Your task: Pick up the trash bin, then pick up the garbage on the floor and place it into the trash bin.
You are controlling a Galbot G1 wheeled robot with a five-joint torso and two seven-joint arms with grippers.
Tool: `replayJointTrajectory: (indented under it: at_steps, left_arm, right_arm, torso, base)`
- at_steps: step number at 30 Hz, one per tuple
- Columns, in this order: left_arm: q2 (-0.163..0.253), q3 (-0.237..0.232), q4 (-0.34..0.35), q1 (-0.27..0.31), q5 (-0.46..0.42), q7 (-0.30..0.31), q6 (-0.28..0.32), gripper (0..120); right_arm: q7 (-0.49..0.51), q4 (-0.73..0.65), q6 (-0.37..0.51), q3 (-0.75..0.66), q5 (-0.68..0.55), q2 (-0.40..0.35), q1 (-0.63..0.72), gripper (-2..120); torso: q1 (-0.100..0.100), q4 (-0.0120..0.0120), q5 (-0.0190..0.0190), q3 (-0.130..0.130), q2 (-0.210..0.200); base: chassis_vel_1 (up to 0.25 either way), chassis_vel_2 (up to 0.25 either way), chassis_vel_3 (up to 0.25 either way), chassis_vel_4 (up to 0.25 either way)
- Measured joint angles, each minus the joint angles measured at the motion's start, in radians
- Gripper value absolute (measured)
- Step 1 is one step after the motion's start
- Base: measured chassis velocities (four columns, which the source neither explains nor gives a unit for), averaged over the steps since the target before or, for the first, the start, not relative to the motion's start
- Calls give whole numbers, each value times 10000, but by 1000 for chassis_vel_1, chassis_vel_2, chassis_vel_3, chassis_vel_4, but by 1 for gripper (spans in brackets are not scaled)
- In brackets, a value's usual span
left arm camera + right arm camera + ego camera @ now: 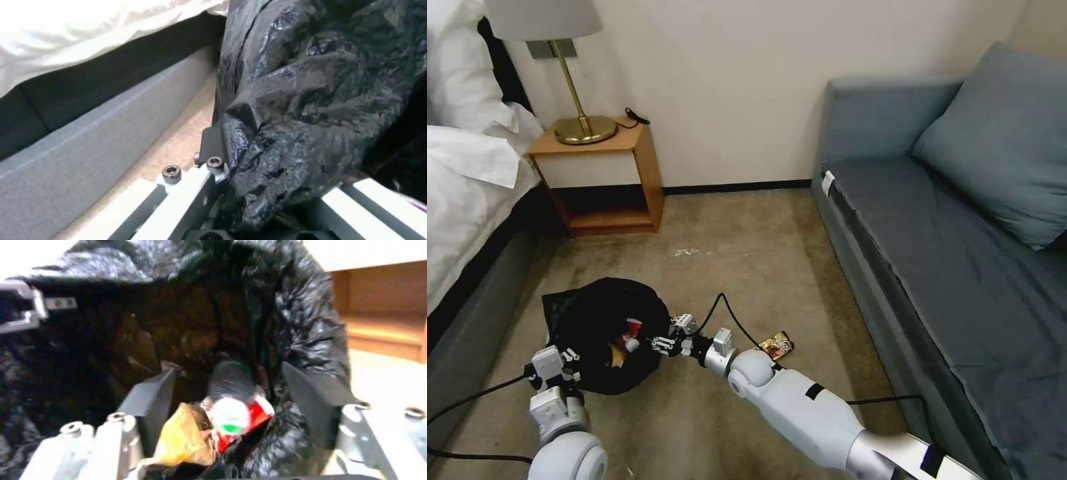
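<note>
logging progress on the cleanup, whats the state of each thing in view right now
trash bin: tilted, held at the rim
left end effector: shut on the bag-covered rim
right end effector: open at the bin mouth
bottle: in the bin
red-and-white wrapper: in the bin
brown paper bag: in the bin
gold wrapper: on the carpet

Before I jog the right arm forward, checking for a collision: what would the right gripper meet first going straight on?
Probably the litter inside the trash bin: the open right gripper points into its mouth, at the bottle and red wrapper. Depth is unclear.
</note>
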State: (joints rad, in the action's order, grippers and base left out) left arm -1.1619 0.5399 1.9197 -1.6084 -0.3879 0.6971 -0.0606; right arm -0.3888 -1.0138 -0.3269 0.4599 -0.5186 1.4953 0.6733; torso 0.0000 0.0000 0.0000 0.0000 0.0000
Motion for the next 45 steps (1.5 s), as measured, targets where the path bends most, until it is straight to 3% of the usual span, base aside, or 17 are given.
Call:
replayJointTrajectory:
  at_steps: [3,9,20,33,45]
  left_arm:
    - [24,89,-199,78,30,32,-87,3]
    - [74,191,-511,182,164,49,-225,3]
    - [63,220,-624,137,331,73,-255,3]
    - [-140,197,-402,-139,656,77,-137,3]
    - [-174,187,-478,-206,712,77,-195,3]
  right_arm:
    - [-214,-476,-94,-366,86,-390,122,85]
    - [-915,-866,357,-1027,175,-1122,288,99]
    - [-1840,224,2234,-2750,1645,-2049,555,100]
    - [-2850,2861,2354,-4503,4132,-1821,331,100]
    - [-2776,4160,2190,-5101,4453,-1415,-80,100]
  torso:
    - [0,1,1,0,0]
    - [0,0,2,0,0]
    - [0,-1,3,0,0]
    - [0,0,2,0,0]
    - [0,1,-1,0,0]
  base:
    - [0,0,0,0]
    - [0,0,0,0]
    - [0,0,0,0]
    - [0,0,0,0]
    - [0,0,0,0]
